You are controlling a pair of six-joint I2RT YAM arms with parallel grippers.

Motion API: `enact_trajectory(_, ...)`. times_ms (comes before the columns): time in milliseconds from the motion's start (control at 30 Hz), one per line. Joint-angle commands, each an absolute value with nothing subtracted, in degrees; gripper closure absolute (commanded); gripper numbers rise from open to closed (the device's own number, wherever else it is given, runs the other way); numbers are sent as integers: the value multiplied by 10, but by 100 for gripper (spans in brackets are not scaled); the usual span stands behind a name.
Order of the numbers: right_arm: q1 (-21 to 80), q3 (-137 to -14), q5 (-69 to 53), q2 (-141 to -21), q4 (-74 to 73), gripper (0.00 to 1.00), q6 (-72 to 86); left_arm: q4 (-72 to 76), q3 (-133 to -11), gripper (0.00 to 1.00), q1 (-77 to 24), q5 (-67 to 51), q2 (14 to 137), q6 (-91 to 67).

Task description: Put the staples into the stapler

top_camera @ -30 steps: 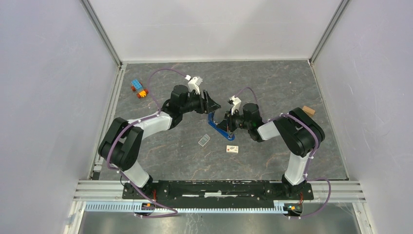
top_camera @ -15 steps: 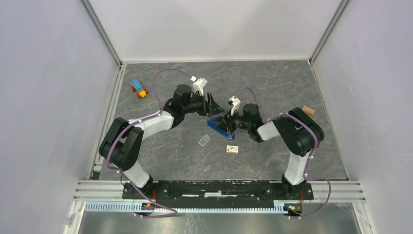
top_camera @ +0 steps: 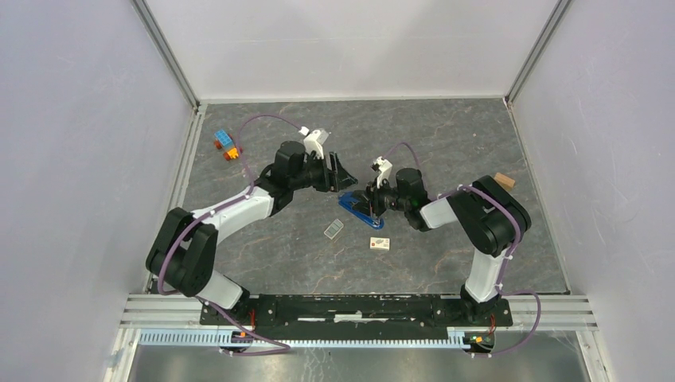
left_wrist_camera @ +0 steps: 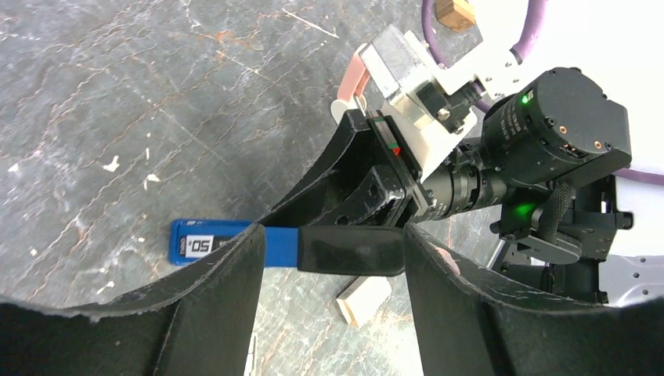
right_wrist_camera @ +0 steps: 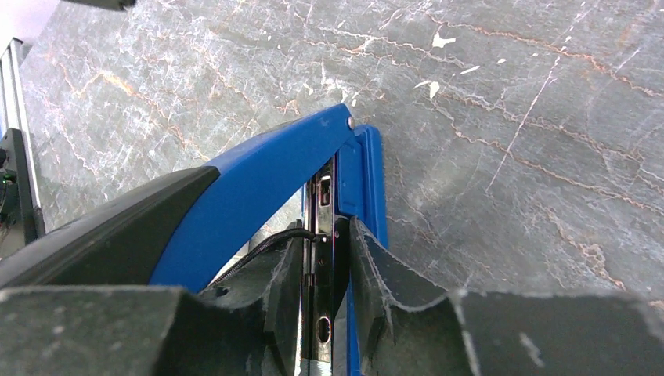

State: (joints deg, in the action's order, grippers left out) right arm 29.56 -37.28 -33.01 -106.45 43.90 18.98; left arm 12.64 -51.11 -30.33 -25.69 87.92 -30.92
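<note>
Grey marbled table (top_camera: 446, 143), lightly scattered
A stapler (top_camera: 350, 204), staples (top_camera: 333, 230) and a small pale piece (top_camera: 380, 243) are seen near the middle; toy bricks (top_camera: 227, 146) and a wooden block (top_camera: 502, 180) are set towards opposite edges.

The top view looked steeply down from above and behind the arm bases, facing the far wall and taking in the whole worktop (top_camera: 446, 143) from a distance. The left wrist camera sat just behind the left end effector (left_wrist_camera: 333, 258) and faced right, low over the worktop, toward the right end effector (left_wrist_camera: 352, 184). The right wrist camera faced left past its own fingers (right_wrist_camera: 376, 274), very close on the stapler (right_wrist_camera: 266, 176). All three views shared that stapler at mid-worktop.
</note>
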Motion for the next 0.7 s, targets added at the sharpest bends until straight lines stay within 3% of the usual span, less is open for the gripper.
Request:
enact_trajectory(0,296,-385,-318,-1036,384,67,166,117,-483,29,-293,-214,840,-284)
enact_trajectory(167,290,-386,-314,-1008,355,59,167,112,-475,29,-293,-211,841,-288)
enact_trajectory(667,271,-380,-302,-953,235,60,102,85,-464,31,-293,-187,850,-305)
